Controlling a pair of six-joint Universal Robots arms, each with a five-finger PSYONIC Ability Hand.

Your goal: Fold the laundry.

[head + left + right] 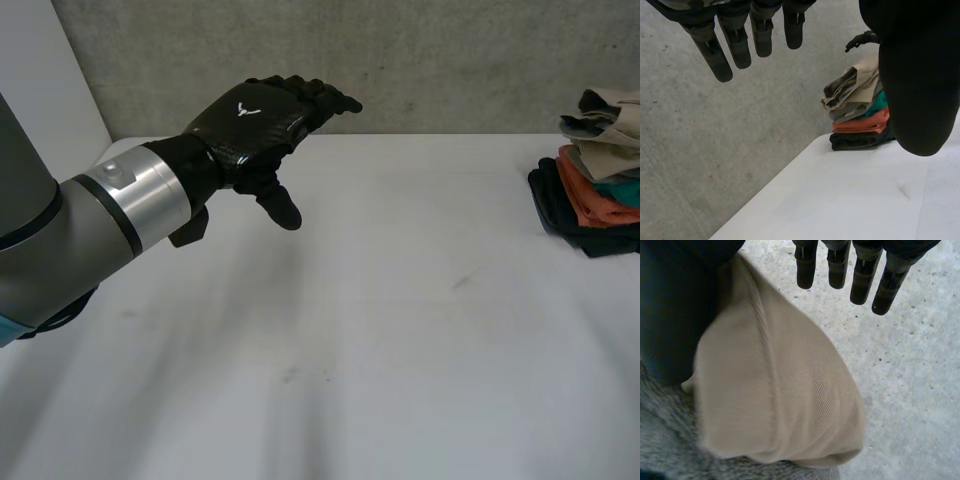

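So far the table [400, 330] holds a stack of folded clothes [595, 175] far right (done, seemingly). The left robot hand [265, 120] hovers upper left, spread, empty; the right robot hand [861, 282], fingers straight, has the stack's folded beige top piece by its thumb.

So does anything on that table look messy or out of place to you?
Only mildly. The stack of folded clothes at the far right edge of the table is tidy lower down, but the beige piece on top sits bunched and lopsided, its layers gaping. Nothing looks spilled or damaged.
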